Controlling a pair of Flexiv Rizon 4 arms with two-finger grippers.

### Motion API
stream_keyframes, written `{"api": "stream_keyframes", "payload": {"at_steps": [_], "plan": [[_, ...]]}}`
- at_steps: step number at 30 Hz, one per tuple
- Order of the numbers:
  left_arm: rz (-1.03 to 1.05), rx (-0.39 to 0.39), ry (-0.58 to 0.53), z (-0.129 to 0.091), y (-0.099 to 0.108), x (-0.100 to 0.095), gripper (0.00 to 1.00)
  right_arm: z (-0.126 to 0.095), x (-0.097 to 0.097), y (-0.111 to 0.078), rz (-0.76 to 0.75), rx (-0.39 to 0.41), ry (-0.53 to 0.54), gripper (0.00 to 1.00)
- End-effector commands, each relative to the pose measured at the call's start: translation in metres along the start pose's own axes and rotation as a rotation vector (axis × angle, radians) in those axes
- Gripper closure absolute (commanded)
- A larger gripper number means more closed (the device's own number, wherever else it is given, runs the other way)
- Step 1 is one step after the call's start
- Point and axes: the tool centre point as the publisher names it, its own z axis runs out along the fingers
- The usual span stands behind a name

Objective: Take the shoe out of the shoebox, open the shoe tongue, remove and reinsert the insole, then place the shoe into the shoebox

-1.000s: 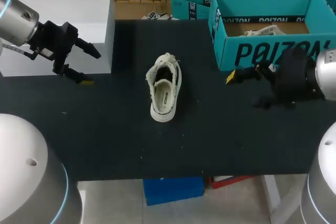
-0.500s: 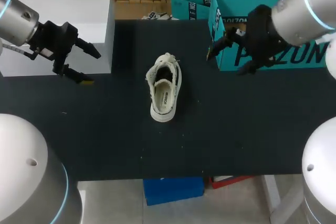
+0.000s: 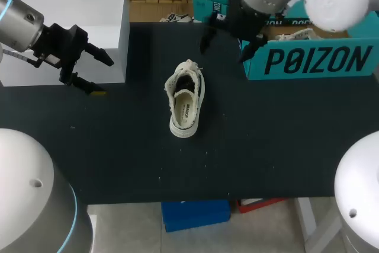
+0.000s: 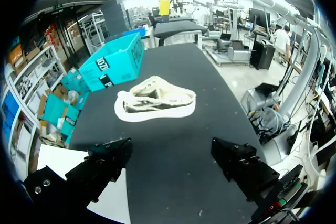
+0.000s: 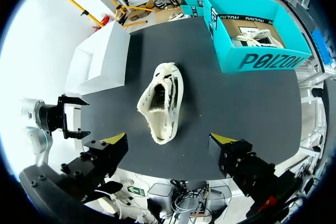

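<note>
1. One white low-cut lace-up shoe stands upright on its sole near the middle of the black table, outside the box, with its heel toward the robot and its toe toward the far edge.
2. Its mouth gapes wide in the right wrist view. A pale insole seems to lie inside, though the view is too coarse to be sure.
3. The open teal cardboard shoebox sits at the table's far right corner, well apart from the shoe. A pale object inside it looks like a second shoe.
4. A plain white rectangular box stands at the table's far left corner.
5. The left gripper hangs just in front of the white box, well apart from the shoe. Its fingers are spread and hold nothing.
6. In the left wrist view the left gripper points across the table at the shoe, with the shoebox beyond it.
7. The right gripper is over the table between the shoe's toe and the shoebox's near corner, with its fingers parted and empty.
8. In its own wrist view the right gripper looks down from high above, the shoe lying ahead of its open fingers, untouched.
</note>
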Motion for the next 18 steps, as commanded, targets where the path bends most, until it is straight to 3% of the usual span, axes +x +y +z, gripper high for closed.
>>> {"api": "stream_keyframes", "payload": {"at_steps": [1, 11, 18], "plan": [[0.000, -0.003, -0.002, 0.000, 0.000, 0.001, 0.00, 0.035, 0.018, 0.016, 0.000, 0.045, -0.240, 0.00], [0.000, -0.003, -0.002, 0.000, 0.000, 0.001, 0.00, 0.035, 0.018, 0.016, 0.000, 0.045, -0.240, 0.00], [0.000, -0.003, -0.002, 0.000, 0.000, 0.001, 0.00, 0.054, 0.020, 0.024, -0.081, 0.071, -0.303, 0.00]]}}
